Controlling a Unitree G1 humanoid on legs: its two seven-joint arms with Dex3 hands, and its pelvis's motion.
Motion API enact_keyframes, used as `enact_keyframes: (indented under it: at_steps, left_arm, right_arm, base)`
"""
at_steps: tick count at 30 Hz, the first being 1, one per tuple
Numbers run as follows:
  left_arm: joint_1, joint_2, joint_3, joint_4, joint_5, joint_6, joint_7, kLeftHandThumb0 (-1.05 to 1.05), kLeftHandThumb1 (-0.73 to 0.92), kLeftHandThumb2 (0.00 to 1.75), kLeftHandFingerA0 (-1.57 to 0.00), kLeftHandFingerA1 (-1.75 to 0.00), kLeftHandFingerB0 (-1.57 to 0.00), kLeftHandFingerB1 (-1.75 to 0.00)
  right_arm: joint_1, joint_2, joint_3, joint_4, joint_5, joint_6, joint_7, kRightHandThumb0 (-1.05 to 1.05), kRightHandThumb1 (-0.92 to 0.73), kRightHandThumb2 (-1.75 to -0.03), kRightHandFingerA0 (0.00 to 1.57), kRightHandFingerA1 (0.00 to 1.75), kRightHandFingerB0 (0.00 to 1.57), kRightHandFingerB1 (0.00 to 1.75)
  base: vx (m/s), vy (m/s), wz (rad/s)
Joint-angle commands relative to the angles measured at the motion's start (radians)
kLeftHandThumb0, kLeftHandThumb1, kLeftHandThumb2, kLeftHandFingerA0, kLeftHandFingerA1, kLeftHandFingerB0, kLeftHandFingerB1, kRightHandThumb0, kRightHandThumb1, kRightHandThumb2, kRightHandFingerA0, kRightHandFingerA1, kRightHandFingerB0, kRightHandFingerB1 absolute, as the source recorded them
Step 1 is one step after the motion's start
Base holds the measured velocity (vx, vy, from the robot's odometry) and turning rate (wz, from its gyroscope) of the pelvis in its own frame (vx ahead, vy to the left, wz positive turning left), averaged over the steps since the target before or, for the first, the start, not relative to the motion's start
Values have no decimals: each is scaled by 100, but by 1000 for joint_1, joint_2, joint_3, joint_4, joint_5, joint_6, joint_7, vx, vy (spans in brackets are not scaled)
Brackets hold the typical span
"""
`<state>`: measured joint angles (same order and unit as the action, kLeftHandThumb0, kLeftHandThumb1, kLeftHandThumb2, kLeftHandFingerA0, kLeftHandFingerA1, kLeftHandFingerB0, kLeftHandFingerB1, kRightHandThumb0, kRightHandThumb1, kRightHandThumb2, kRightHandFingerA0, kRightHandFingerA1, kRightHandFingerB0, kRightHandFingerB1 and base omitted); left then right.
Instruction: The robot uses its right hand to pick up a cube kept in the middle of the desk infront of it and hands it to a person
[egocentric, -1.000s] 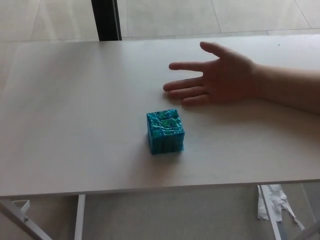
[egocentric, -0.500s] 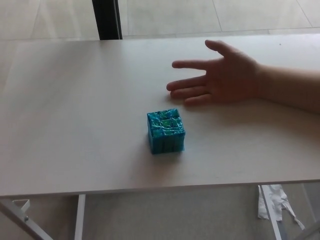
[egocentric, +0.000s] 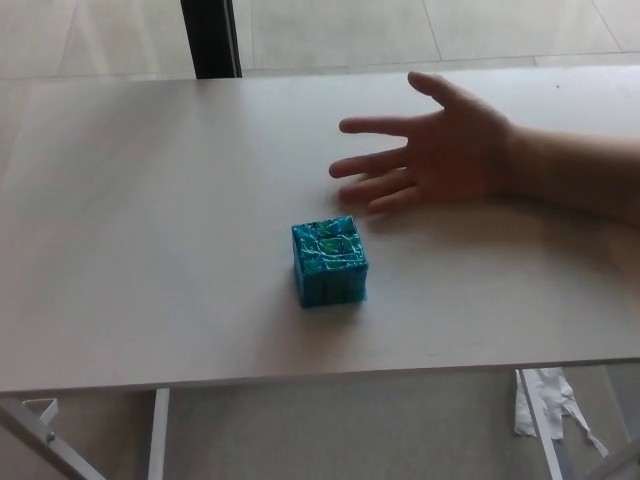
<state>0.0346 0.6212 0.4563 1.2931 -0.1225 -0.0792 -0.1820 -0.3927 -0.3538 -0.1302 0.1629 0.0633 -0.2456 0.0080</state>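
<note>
Desk (egocentric: 150, 250) with cube (egocentric: 329, 262), person's palm (egocentric: 450, 155).

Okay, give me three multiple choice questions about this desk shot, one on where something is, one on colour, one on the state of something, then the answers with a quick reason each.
1. Where does the cube sit relative to the person's hand?
A. Nearer the desk's front edge, apart from the hand
B. On the palm
C. Beyond the hand, at the far edge

2. What colour is the cube?
A. Red
B. Blue and teal
C. Plain yellow

3. How is the person's hand held?
A. Clenched in a fist
B. Closed around the cube
C. Open with fingers spread

Answers:
1. A, bare desk shows between the cube and the hand.
2. B, its faces are blue with teal and greenish patches on top.
3. C, the palm is open, fingers apart, holding nothing.

No robot hand is in view.
</note>
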Motion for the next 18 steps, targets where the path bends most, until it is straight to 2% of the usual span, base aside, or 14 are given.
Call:
enact_keyframes:
  at_steps: [1, 3, 4, 6, 7, 10, 11, 17, 18]
  left_arm:
    - [-4, 2, -8, -4, -6, -24, -1, -57, 47, 55, -76, -65, -49, -39]
    - [-7, 1, -10, -5, -5, -22, 0, -59, 46, 55, -74, -61, -49, -39]
    - [-9, 1, -8, -5, -7, -21, -2, -60, 36, 77, -64, -63, -42, -50]
    - [-11, 1, -8, -4, -7, -19, -3, -60, 36, 77, -64, -63, -42, -50]
    - [-10, 0, -11, -6, -5, -27, -4, -59, 46, 55, -72, -59, -48, -39]
    - [-12, 0, -13, -6, -4, -27, -4, -59, 46, 55, -72, -59, -48, -39]
    - [-15, -2, -18, -4, 0, -31, -2, -61, 46, 55, -77, -63, -49, -39]
    - [-17, -5, -23, -4, -1, -33, -3, -63, 47, 55, -73, -61, -49, -38]
    - [-18, -4, -28, -3, 5, -34, 0, -66, 37, 79, -77, -70, -40, -49]
  right_arm:
    - [-208, 67, 408, -52, -372, 220, 153, -78, -45, -85, 19, 55, 16, 44]
    - [-234, 72, 457, 10, -416, 202, 145, -80, -46, -87, 20, 57, 15, 46]
    - [-249, 74, 492, 40, -444, 201, 150, -79, -44, -85, 21, 57, 17, 46]
    - [-258, 72, 523, 56, -460, 210, 156, -79, -44, -85, 21, 57, 17, 46]
    - [-264, 82, 550, 84, -464, 206, 159, -77, -54, -57, 23, 58, 24, 38]
    - [-268, 74, 562, 83, -458, 214, 151, -77, -54, -57, 23, 58, 24, 38]
    - [-280, 91, 604, 129, -482, 239, 154, -78, -54, -58, 25, 57, 26, 38]
    - [-302, 71, 665, 183, -506, 248, 150, -76, -54, -58, 28, 54, 31, 35]
    - [-310, 69, 675, 197, -511, 246, 150, -75, -55, -58, 28, 53, 33, 33]
  base:
    - [0, 0, 0]
    - [0, 0, 0]
    - [0, 0, 0]
    - [0, 0, 0]
    - [0, 0, 0]
    - [0, 0, 0]
    - [0, 0, 0]
    - [0, 0, 0]
    - [0, 0, 0]
